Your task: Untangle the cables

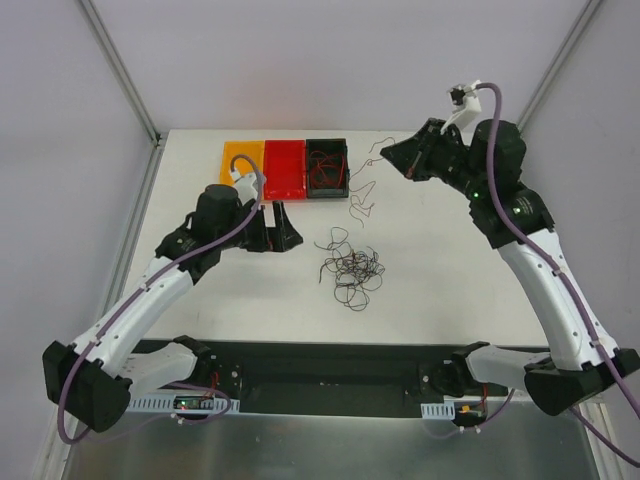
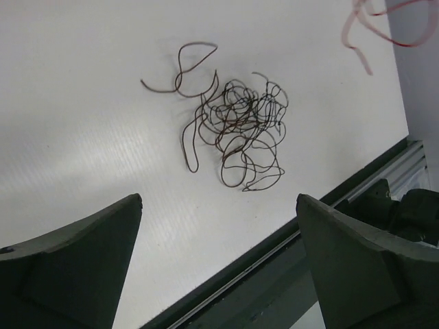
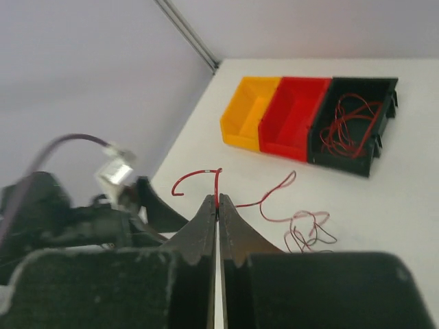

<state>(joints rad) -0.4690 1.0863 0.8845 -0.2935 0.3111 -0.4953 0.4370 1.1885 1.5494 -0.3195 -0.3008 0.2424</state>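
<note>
1. The right tool (image 3: 218, 204) is pinched together on one dark red cable (image 3: 273, 193), raised just beside the black bin (image 3: 341, 164).
2. The left tool (image 2: 218, 205) stands wide apart, holding nothing, near that bin on its robot-facing side.
3. The tangle (image 2: 240, 130) of other cables lies on the bench (image 2: 82, 137), also on the bin's robot-facing side.
4. Likely best: lift until the trailing curls clear the bench, then let go only once they hang inside the bin.

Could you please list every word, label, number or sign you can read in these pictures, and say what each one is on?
No text can be read in any view.
Yellow bin, red bin, black bin: plain, no label visible.
White plug on the left arm: too small to tell whether it bears print.
</note>
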